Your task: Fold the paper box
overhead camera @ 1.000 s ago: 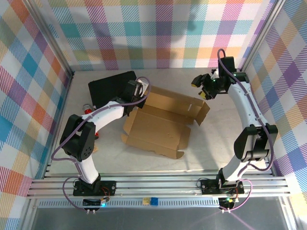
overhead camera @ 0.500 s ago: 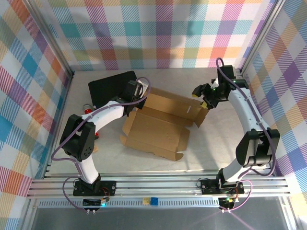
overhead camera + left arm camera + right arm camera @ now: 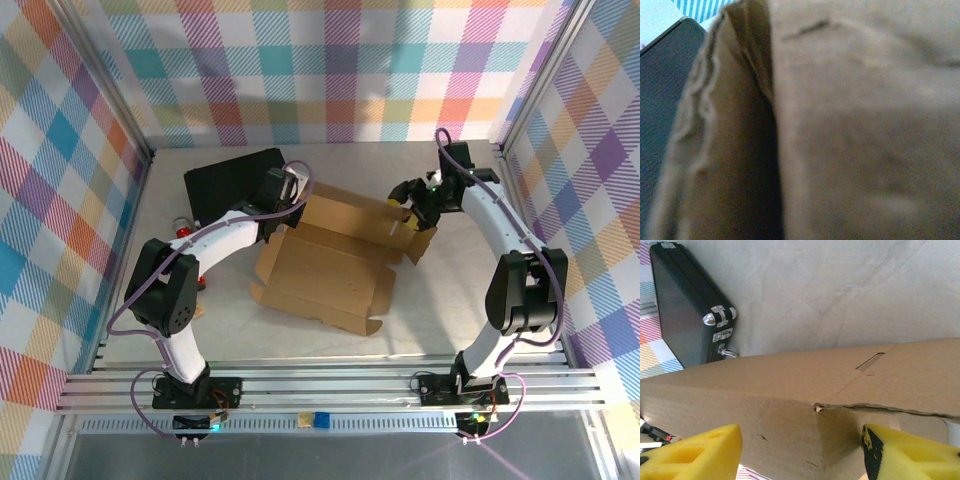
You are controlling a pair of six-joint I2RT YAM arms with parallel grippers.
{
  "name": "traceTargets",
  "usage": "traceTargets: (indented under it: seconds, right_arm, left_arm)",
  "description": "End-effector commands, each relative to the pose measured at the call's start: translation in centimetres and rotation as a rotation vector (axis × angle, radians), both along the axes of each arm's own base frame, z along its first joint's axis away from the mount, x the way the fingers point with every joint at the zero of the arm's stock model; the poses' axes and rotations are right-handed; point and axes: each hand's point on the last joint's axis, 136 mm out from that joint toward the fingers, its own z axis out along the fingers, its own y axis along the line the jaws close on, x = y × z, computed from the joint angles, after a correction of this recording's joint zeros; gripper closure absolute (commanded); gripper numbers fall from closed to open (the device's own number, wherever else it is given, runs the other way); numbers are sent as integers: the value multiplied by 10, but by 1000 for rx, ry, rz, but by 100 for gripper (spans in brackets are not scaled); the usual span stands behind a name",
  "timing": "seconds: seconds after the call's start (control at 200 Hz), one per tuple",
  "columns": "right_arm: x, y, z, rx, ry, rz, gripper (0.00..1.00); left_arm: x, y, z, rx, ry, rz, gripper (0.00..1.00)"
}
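on table [image 3: 440, 300] | paper box [image 3: 330, 265] | left gripper [image 3: 288, 198] clamped on corner | right gripper [image 3: 800, 455] spread astride wall

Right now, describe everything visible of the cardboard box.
The cardboard box is plain brown corrugated board, half folded: its base lies flat, far wall raised, near flaps flat. The far wall has a slot. The left gripper meets its far left corner, shut; the right gripper straddles the far right corner, open.

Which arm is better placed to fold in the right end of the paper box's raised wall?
Right. The right fingers stand open either side of the paper box wall there; the left arm grips the opposite end, apparently steadying it.
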Motion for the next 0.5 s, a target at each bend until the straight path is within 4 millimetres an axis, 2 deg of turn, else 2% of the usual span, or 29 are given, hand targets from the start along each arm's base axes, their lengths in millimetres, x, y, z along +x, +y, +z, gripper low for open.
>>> traceTargets:
  seconds: [0.0, 0.16, 0.39, 0.465, 0.495]
  right_arm:
    - [7, 12, 5, 76, -5, -1, 36]
    - [12, 19, 11, 119, -10, -16, 44]
    - [20, 18, 28, 142, -52, -57, 69]
    - [22, 18, 37, 141, -72, -61, 71]
    - [23, 16, 41, 134, -84, -64, 68]
  left_arm:
    - [3, -10, 22, -51, -49, -9, 100]
    - [2, -9, 20, -48, -44, 1, 100]
    - [2, -4, 17, -59, -30, 47, 100]
    - [1, -1, 16, -66, -27, 63, 100]
    - [1, -1, 17, -72, -25, 71, 100]
